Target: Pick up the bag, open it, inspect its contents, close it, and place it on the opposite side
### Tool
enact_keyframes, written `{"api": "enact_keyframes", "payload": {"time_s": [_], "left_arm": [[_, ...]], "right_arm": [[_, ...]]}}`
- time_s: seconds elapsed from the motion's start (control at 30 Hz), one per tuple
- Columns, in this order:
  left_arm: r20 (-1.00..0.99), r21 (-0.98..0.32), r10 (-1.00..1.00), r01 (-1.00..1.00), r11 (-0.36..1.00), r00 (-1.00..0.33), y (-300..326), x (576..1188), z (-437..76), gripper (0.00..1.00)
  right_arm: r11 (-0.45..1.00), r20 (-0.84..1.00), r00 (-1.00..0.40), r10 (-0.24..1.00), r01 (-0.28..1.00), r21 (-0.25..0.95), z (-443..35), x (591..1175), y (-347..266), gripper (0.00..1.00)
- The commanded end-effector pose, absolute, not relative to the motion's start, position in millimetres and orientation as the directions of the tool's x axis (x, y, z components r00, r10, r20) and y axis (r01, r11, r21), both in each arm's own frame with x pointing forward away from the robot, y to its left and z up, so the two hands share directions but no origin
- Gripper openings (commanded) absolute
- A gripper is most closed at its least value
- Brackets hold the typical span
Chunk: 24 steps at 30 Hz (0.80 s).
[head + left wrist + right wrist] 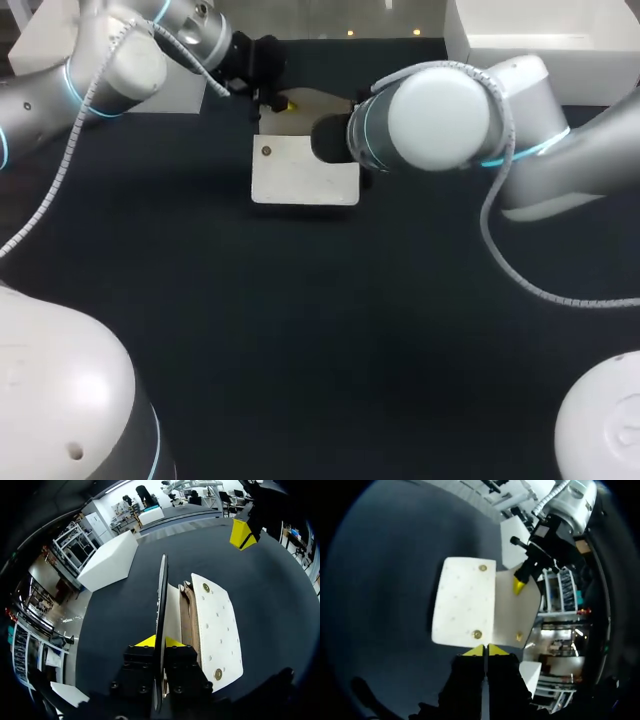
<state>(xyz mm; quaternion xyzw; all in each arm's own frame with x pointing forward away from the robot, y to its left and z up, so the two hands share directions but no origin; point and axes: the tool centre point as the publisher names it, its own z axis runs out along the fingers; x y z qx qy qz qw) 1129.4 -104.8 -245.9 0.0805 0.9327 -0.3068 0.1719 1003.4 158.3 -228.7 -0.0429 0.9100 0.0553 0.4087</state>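
From the head view, a flat cream bag [305, 175] with small brass snap studs is held up above the far middle of the dark table [320, 330]. Its cream flap [315, 105] is raised behind it. The left arm [120, 60] comes in from the far left corner, and the left gripper [285, 103] is at the flap's left edge with one yellow tip showing. The right arm [440, 115] reaches in from the right, and its bulky grey joint covers the flap's right end. A white box [540, 40] stands at the far right corner, cut off by the frame.

In the left wrist view, the flap is seen edge-on as a thin upright sheet. The left gripper has it pinched between both yellow tips. Beside the flap the bag gapes slightly, showing a tan lining [187, 620], and the front panel carries two studs and rows of tiny dots. The right gripper [242, 532] hangs beyond the bag's far end, apart from it. Another white box [107, 560] sits at the table's edge.

In the right wrist view, the right gripper's tips are pressed together with only a hairline between them, holding nothing. They stand over the bag's near edge, where panel meets flap. Whether they touch it cannot be told.
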Motion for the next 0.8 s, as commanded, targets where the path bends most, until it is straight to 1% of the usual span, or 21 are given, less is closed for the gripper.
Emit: {"api": "enact_keyframes", "payload": {"time_s": [0.03, 0.1, 0.5, 0.8], "left_arm": [[-0.373, -0.534, 0.045, 0.254, 0.806, -0.927, -105, 1118, -234, 0.00], [-0.376, -0.534, 0.049, 0.260, 0.804, -0.925, -105, 1117, -232, 0.00], [-0.376, -0.534, 0.049, 0.260, 0.804, -0.925, -105, 1117, -232, 0.00], [-0.326, -0.550, 0.019, 0.206, 0.810, -0.945, -109, 1111, -229, 0.00]], "right_arm": [[0.995, -0.720, -0.693, -0.039, -0.094, 0.037, -218, 1009, 166, 0.00], [0.995, -0.705, -0.708, -0.020, -0.083, 0.056, -217, 1014, 164, 0.00], [0.995, -0.705, -0.708, -0.020, -0.083, 0.056, -217, 1014, 164, 0.00], [0.996, -0.688, -0.725, -0.011, -0.069, 0.057, -220, 1037, 175, 0.00]]}}
